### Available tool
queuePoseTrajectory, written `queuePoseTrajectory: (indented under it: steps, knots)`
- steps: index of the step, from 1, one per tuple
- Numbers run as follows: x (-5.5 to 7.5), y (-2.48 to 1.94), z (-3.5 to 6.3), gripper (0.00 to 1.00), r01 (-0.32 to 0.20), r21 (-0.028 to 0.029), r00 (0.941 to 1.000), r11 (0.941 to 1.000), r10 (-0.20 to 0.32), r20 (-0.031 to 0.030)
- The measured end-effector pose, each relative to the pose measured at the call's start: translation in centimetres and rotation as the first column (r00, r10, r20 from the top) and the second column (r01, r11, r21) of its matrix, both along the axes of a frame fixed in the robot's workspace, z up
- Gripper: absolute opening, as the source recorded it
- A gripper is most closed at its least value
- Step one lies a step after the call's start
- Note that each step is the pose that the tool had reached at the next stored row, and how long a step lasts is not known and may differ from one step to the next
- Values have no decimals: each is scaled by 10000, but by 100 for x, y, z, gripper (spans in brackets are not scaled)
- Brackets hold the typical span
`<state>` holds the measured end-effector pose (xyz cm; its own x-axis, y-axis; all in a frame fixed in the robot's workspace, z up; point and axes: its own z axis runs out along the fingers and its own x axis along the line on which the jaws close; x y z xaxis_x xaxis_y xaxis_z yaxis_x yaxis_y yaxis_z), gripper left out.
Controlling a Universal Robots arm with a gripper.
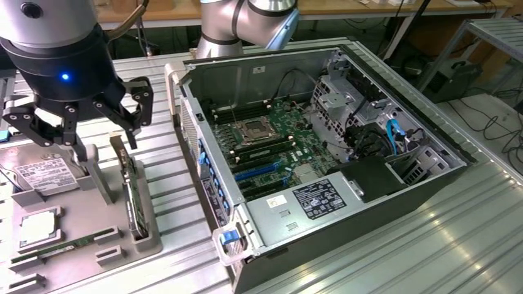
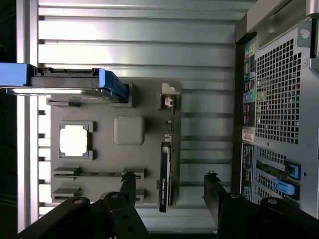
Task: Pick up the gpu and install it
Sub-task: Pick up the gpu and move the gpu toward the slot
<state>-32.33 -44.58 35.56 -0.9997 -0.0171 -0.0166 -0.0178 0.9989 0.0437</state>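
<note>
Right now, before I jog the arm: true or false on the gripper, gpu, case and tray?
1. The gripper is open. True.
2. The gripper holds the gpu. False: the gpu stands on edge in a slot of the tray, ungripped.
3. The case lies with its side open and the motherboard showing. True.
4. The tray is on the exterior view's right of the case. False: it is on the exterior view's left.
5. The gripper is above the tray. True.
</note>
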Motion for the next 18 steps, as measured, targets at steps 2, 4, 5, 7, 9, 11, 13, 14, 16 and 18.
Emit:
queuePoseTrajectory:
  steps: [2, 4, 5, 7, 9, 11, 13, 14, 16, 18]
  knots:
    - [0, 0, -14, 66, -1, 0, 10000, 10000, 1, 0]
    - [0, -1, -29, 66, -3, 0, 10000, 10000, 3, 1]
    - [0, -1, -43, 66, -4, 1, 10000, 10000, 4, 1]
    - [0, -2, -58, 66, -6, 1, 10000, 10000, 6, 1]
    - [0, -2, -77, 66, -8, 1, 10000, 10000, 8, 1]
    - [0, -3, -92, 66, -8, 0, 10000, 10000, 8, 1]
    - [0, -3, -107, 66, -11, 1, 10000, 10000, 11, 0]
    - [0, -4, -114, 66, -11, 0, 10000, 10000, 11, 0]
    - [0, -5, -132, 66, -13, 1, 10000, 10000, 13, 1]
    - [1, -12, -150, 66, -18, 0, 10000, 10000, 18, 0]
